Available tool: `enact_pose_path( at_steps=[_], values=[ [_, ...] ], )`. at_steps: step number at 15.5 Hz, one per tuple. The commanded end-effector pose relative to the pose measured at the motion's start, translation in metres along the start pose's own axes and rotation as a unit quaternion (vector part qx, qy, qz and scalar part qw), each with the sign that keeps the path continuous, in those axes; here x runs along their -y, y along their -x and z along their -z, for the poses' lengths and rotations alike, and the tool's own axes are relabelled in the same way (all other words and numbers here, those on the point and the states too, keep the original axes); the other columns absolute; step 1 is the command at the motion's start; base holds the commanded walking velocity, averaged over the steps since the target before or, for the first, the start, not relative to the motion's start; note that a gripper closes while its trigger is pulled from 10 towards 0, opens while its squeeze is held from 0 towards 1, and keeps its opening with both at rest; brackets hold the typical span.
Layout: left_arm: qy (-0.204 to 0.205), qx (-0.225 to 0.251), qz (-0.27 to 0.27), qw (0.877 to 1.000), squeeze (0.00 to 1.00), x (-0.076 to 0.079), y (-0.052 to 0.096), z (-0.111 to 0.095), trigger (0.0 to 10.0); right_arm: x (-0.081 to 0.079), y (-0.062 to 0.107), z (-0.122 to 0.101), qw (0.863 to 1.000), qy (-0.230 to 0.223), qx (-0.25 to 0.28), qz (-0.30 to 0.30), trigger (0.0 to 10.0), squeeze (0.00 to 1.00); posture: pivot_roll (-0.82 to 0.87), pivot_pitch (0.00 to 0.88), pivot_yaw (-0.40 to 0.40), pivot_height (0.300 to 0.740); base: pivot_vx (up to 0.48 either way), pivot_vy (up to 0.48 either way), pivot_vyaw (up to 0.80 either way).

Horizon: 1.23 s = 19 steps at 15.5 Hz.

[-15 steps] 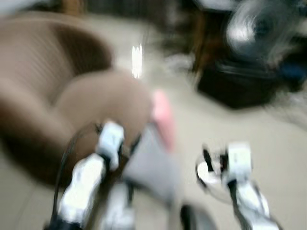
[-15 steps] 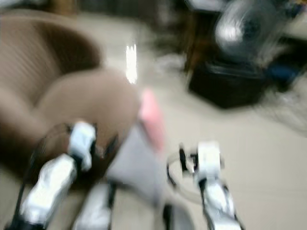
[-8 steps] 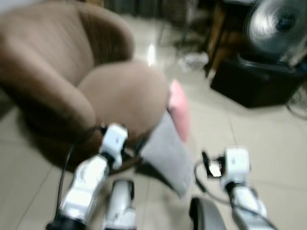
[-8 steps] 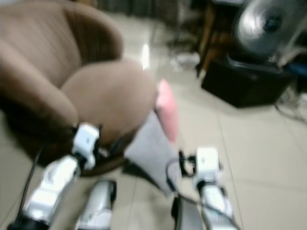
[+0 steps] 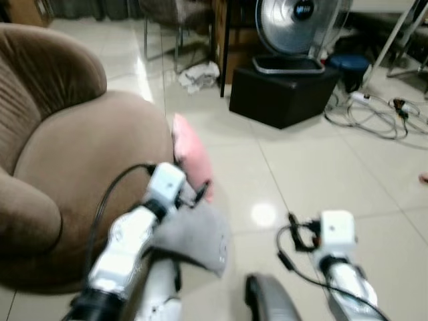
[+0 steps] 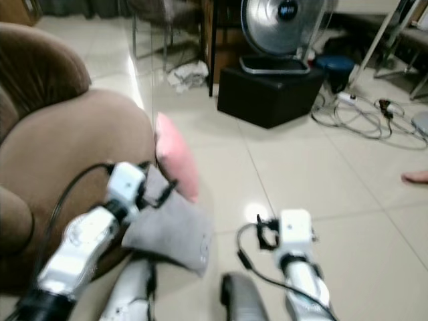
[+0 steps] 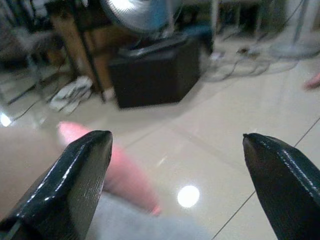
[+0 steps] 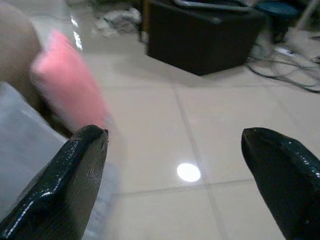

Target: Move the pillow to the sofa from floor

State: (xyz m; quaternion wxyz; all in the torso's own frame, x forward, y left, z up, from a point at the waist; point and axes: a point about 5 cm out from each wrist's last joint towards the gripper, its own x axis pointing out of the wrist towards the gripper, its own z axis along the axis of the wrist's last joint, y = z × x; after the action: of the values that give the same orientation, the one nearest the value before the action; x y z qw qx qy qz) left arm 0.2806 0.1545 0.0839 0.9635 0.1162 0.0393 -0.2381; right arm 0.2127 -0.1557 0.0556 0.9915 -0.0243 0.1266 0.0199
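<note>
In the left eye view we see our left gripper [image 5: 194, 196] at centre-left of the frame, just above the grey pillow [image 5: 192, 239], which lies on the tiled floor [image 5: 301, 174] against the base of the brown sofa [image 5: 87, 160]; a pink pillow [image 5: 192, 157] leans on the sofa's front just above it in the frame. Our right arm reaches in at lower right, its wrist camera showing white there. A fan [image 5: 294, 23] on a black box [image 5: 281, 93] and loose cables [image 5: 374, 114] sit at the upper right. In the right eye view the grey pillow [image 6: 170, 231] sits in the lower left, with what looks like a person's foot [image 6: 416, 176] at the right edge. In the left wrist view our left gripper [image 7: 177, 165] has its fingers spread wide with nothing between them, grey fabric along the bottom edge and pink at lower left. In the right wrist view our right gripper [image 8: 175, 170] is likewise spread and empty, both pillows at the left of the frame. We judge the pickup has not begun. The risks: the two pillows touch, so a careless closing could catch the pink one or drag both; a pinch on a thin corner of soft fabric could slip as we lift; and the frames are slightly blurred, so closing while we are unsteady could miss the pillow.
</note>
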Motion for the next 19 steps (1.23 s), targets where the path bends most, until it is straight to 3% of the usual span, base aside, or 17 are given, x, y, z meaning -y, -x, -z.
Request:
enact_pose_path(
  at_steps=[1,4,8,12,15,19],
  values=[
    [0.002,0.0,0.006,1.0,0.0,0.005,-0.005,-0.001,10.0,0.008,0.003,-0.001,1.0,0.012,0.002,0.009,10.0,0.0,0.05,0.051,-0.032,0.57,0.326,0.0,0.0],
    [-0.005,-0.007,-0.004,1.0,0.0,-0.001,-0.003,0.0,10.0,0.007,0.003,-0.001,1.0,0.022,0.005,0.001,10.0,0.0,0.06,0.052,-0.032,0.57,0.32,0.0,0.0],
    [-0.015,-0.024,-0.031,0.999,0.0,-0.016,0.005,0.006,10.0,-0.001,0.002,0.001,0.999,0.035,-0.003,-0.037,10.0,0.0,0.07,0.055,-0.035,0.57,0.212,0.0,0.55],
    [-0.021,-0.093,-0.042,0.995,0.0,-0.02,0.007,0.028,10.0,-0.003,0.002,0.003,0.997,0.031,-0.015,-0.069,10.0,0.0,0.07,0.057,-0.039,0.57,0.0,0.0,0.0],
    [0.016,-0.115,-0.013,0.993,0.0,-0.008,0.002,0.043,10.0,-0.006,0.002,0.005,0.996,0.028,-0.022,-0.087,10.0,0.0,0.07,0.06,-0.048,0.545,0.0,0.0,0.0],
    [0.022,-0.186,-0.054,0.981,0.0,-0.01,-0.015,0.064,10.0,-0.008,0.004,0.003,0.991,0.043,-0.027,-0.122,10.0,0.0,0.04,0.091,-0.077,0.505,0.0,0.0,0.0]
  ],
)
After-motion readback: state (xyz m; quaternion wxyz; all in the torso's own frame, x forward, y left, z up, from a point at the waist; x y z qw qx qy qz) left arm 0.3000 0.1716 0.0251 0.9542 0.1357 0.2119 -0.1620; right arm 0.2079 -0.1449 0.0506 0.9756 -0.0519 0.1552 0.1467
